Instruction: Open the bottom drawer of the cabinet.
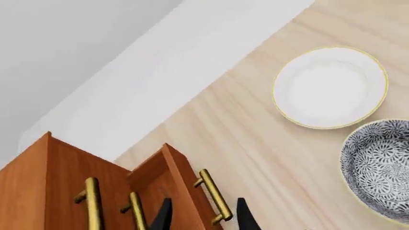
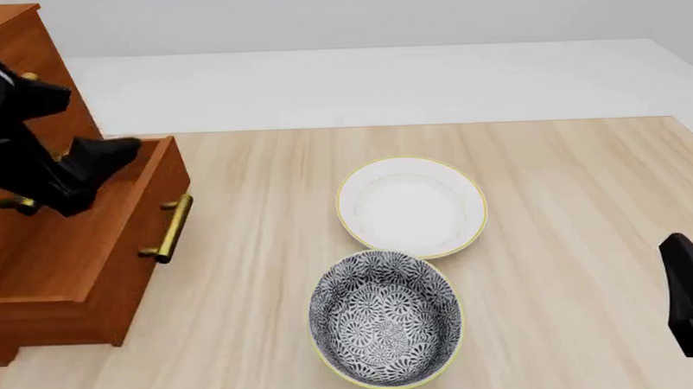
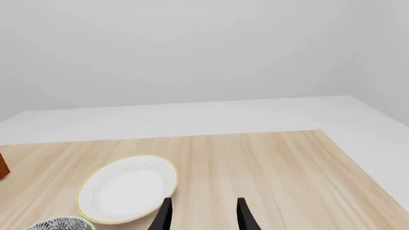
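Observation:
The cabinet stands at the table's far left. Its bottom drawer is pulled well out toward the table's middle, with its brass handle on the front. My left gripper hovers above the drawer's back part, apart from the handle. In the left wrist view the gripper is open and empty, and the drawer's handle shows beyond the fingertips. The two upper handles sit flush on the cabinet. My right gripper is open and empty at the front right.
A white plate with a yellow rim lies mid-table. A patterned blue-and-white bowl sits just in front of it. Both also show in the left wrist view, plate and bowl. The table's far edge meets a white floor.

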Available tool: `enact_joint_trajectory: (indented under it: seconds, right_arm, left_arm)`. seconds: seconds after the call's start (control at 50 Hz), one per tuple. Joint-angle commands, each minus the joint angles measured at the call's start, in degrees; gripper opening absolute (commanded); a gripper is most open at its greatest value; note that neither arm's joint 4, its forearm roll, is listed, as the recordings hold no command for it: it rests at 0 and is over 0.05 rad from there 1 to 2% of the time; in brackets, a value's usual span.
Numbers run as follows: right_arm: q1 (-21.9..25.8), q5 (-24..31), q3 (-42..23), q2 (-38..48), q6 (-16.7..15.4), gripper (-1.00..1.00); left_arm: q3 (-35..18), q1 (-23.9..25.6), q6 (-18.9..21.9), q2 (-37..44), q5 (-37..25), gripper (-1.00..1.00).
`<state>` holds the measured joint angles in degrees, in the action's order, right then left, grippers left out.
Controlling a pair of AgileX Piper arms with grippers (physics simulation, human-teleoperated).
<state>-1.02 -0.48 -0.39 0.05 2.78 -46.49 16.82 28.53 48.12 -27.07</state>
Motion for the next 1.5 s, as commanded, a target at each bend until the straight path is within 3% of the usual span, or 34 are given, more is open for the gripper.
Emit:
enact_joint_trajectory:
  seconds: [0.02,0.04,0.08,0.22,0.36,0.52,0.96,1.5]
  right_arm:
    - [0.0,0.1,-0.2,0.0,0.1,1.0]
    - [0.0,0.1,-0.2,0.0,0.2,1.0]
    - [0.0,0.1,-0.2,0.0,0.2,1.0]
    - [0.0,0.3,-0.4,0.0,0.4,1.0]
    - [0.1,0.2,-0.3,0.0,0.6,1.0]
    - [0.1,0.0,-0.1,0.0,0.6,1.0]
    - [0.0,0.0,-0.1,0.0,0.7,1.0]
    - [-0.2,0.2,-0.4,0.0,0.7,1.0]
  left_arm:
    - [-7.0,-3.2,-14.2,1.3,-10.9,1.0]
    - [-7.4,-3.7,-16.1,1.4,-11.5,1.0]
    - [-7.5,-4.7,-15.9,1.2,-11.5,1.0]
    - [-7.6,-7.4,-21.1,1.4,-13.2,1.0]
    - [-6.1,-9.0,-28.1,2.3,-13.5,1.0]
    - [-4.1,-11.3,-32.3,3.4,-11.7,1.0]
    - [-0.4,-16.0,-32.2,8.7,-5.6,1.0]
    - [5.8,-16.9,-31.8,14.5,2.0,1.0]
